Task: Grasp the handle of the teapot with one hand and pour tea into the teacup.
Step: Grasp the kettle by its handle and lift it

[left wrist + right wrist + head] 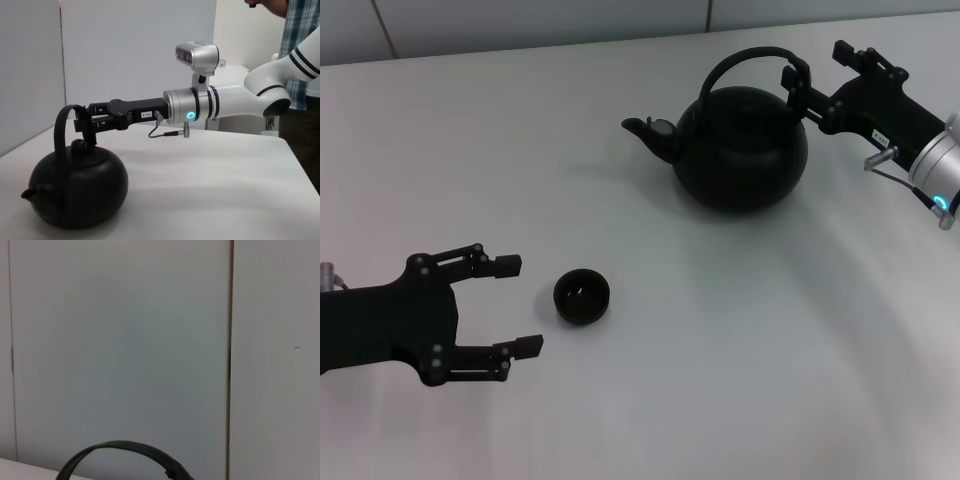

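Note:
The matte-black teapot [740, 150] [77, 187] stands on the white table at the back right, with its spout toward the left. Its arched handle [745, 58] [61, 132] [120, 449] loops over the lid. My right gripper [816, 62] [83, 115] reaches in from the right and is open, its fingers at the handle's right side just above the pot's shoulder. The small black teacup [582, 296] sits in front of the pot, at the near left. My left gripper [523, 305] rests open just left of the cup, apart from it.
The table's far edge [520, 45] meets a grey panelled wall. In the left wrist view a person in a plaid shirt [302, 35] stands beyond the table's far corner, behind my right arm [260, 97].

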Robot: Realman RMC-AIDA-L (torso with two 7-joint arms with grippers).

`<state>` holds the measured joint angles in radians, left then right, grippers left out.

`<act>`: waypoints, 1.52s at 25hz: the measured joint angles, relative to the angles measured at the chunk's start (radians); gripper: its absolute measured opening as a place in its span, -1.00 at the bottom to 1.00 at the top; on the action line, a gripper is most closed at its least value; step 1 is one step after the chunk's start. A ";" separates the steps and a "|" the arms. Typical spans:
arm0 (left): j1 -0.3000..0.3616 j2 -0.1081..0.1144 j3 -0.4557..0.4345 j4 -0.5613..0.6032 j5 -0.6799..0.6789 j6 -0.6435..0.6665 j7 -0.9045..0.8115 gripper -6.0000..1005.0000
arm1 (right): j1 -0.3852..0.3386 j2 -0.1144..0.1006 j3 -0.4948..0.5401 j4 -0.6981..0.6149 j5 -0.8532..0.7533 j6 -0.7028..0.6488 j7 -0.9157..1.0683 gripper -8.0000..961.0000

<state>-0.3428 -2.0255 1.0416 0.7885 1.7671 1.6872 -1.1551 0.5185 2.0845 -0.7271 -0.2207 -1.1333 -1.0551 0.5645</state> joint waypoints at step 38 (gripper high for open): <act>0.002 -0.004 0.000 0.002 0.000 -0.006 0.000 0.72 | -0.014 -0.001 0.032 -0.011 0.003 -0.029 -0.021 -0.72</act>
<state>-0.3405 -2.0294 1.0415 0.7901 1.7671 1.6809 -1.1550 0.5046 2.0831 -0.6948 -0.2321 -1.1304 -1.0843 0.5431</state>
